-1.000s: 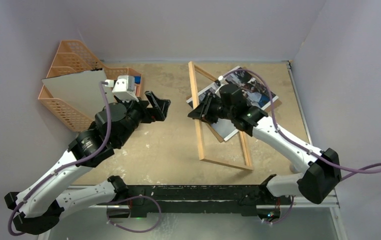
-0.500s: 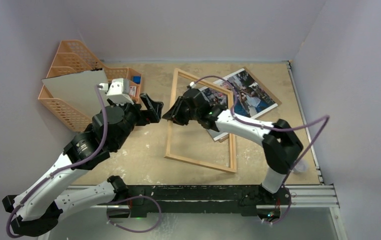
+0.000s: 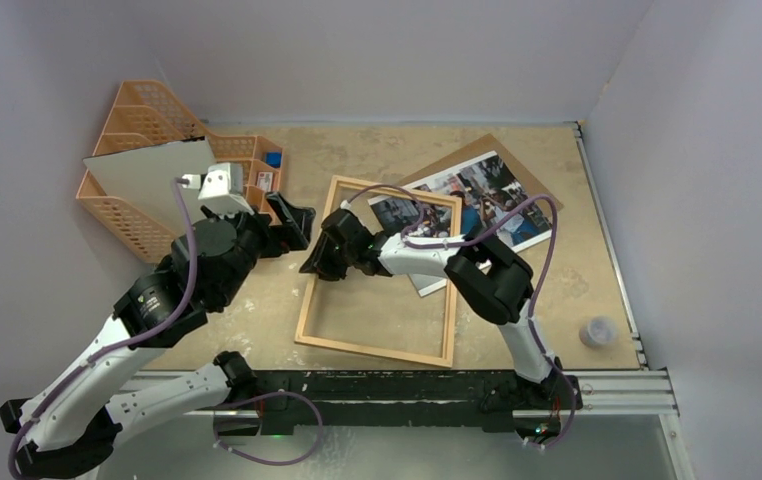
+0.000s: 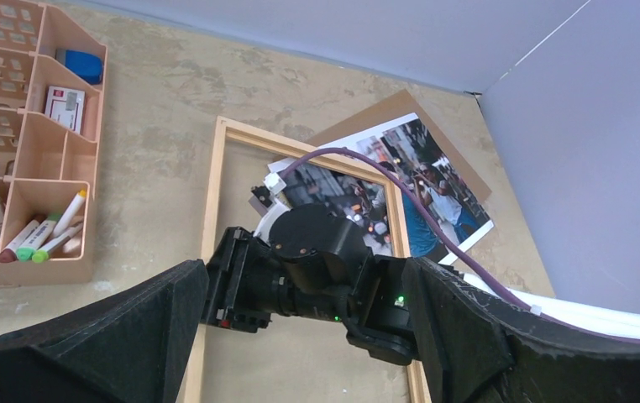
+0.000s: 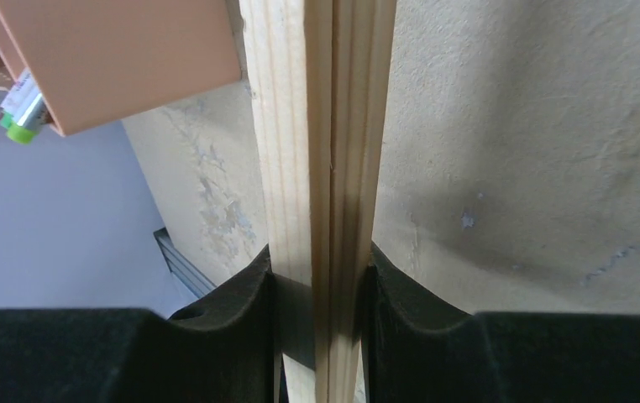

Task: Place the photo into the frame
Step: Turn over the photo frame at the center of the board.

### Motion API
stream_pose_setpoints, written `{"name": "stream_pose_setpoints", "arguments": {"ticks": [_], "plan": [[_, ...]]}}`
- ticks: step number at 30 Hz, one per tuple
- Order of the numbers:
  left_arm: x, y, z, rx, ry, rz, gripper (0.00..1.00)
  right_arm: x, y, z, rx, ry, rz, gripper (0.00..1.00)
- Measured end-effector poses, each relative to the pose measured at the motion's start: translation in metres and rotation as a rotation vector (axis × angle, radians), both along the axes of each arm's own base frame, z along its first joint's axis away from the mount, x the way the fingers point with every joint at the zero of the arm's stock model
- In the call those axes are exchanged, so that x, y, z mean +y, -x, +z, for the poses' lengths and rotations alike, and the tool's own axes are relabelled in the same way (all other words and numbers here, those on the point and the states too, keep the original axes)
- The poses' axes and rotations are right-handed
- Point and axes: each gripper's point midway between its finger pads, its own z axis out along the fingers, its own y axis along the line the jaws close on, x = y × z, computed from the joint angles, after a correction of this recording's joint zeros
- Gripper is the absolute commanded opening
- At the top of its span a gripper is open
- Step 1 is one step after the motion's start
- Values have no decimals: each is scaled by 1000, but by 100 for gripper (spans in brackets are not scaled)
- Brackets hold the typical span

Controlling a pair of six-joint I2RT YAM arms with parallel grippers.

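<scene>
Shifted leftward since earlier, one frame is found on the counter, overlapping one photo. Its left rail is clamped by the right tool; the left tool is held wide open, empty.

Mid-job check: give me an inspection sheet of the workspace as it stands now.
Surface: worn, stained tan tabletop.
Job's things: frame lies flat, its far right corner over the photo; photo rests on a brown panel, not inserted.
Clutter: orange organizer with markers, grey sheet, small clear cup at near right.
Grippers: right gripper shut on the frame's left rail; left gripper open, empty, beside it.
Cables: purple cable loops over frame and photo.
Surroundings: pale walls on three sides.
</scene>
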Motion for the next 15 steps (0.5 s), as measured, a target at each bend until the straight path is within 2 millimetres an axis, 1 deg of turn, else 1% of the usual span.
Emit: {"name": "stream_pose_setpoints", "arguments": {"ticks": [2, 4, 8, 12, 15], "plan": [[1, 1, -1, 5, 1, 2, 91, 5, 2, -4, 3, 3, 4, 30], [1, 1, -3, 9, -4, 6, 91, 5, 4, -5, 3, 8, 5, 40], [3, 0, -11, 24, -23, 12, 91, 6, 6, -4, 13, 3, 2, 51], [3, 0, -16, 33, -28, 20, 91, 6, 6, -3, 14, 5, 1, 55], [4, 0, -18, 37, -33, 25, 91, 3, 6, 4, 7, 9, -2, 60]]}}
